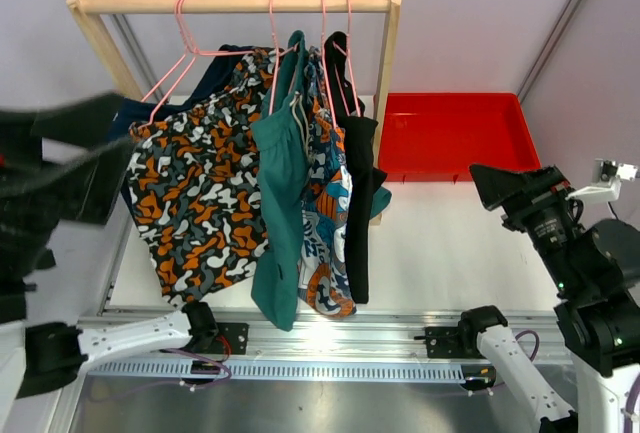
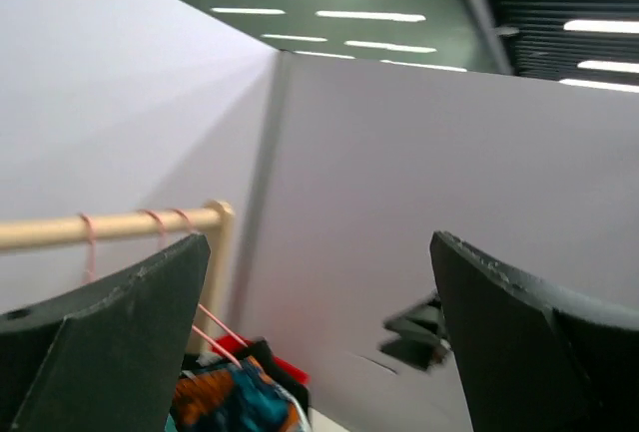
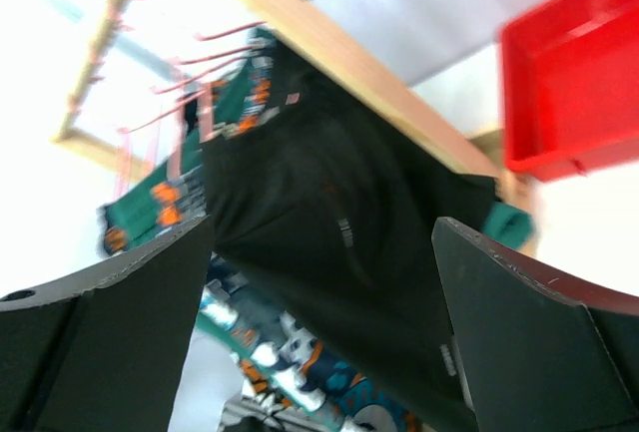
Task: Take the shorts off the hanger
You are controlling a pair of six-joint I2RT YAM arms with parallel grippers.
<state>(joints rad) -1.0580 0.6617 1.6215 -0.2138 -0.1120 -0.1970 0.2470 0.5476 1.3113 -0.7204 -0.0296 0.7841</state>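
Five pairs of shorts hang on pink hangers [image 1: 185,33] from a wooden rod [image 1: 230,1]: navy [image 1: 215,73] at the back left, camouflage [image 1: 200,203], teal green [image 1: 280,203], cartoon print [image 1: 325,243] and black [image 1: 360,203]. My left gripper [image 1: 105,143] is open and empty, raised left of the camouflage pair and blurred; its view [image 2: 319,242] shows the rod [image 2: 110,222] and the cartoon print [image 2: 235,397]. My right gripper [image 1: 495,188] is open and empty, right of the rack. Its view [image 3: 319,222] faces the black shorts [image 3: 339,213], apart from them, with the cartoon print [image 3: 290,352] below.
A red bin [image 1: 450,133] stands to the right of the rack's right post [image 1: 385,73]; it also shows in the right wrist view [image 3: 569,63]. A metal rail [image 1: 330,338] runs along the near table edge. Grey partition walls close in the back and sides.
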